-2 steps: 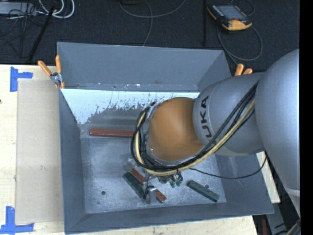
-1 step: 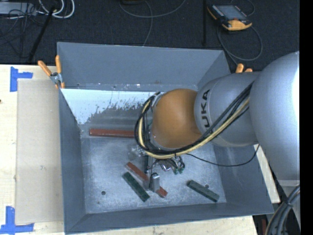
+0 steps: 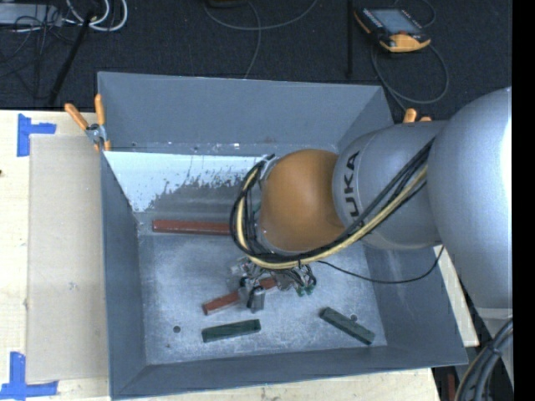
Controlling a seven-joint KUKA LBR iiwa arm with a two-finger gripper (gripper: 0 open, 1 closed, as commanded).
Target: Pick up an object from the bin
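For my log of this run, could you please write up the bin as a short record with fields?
container: grey metal bin
claw: claw low over the floor near the bin's middle
nearest thing: short red-brown stick, flat, its right end at the claw; contact unclear
back left: long red-brown bar along the foot of the back wall
front: dark green bar, flat, apart from the stick
front right: angled dark green strip, lying alone

text: "uka" | on: grey arm link point(image 3: 352, 192) | else: none legible
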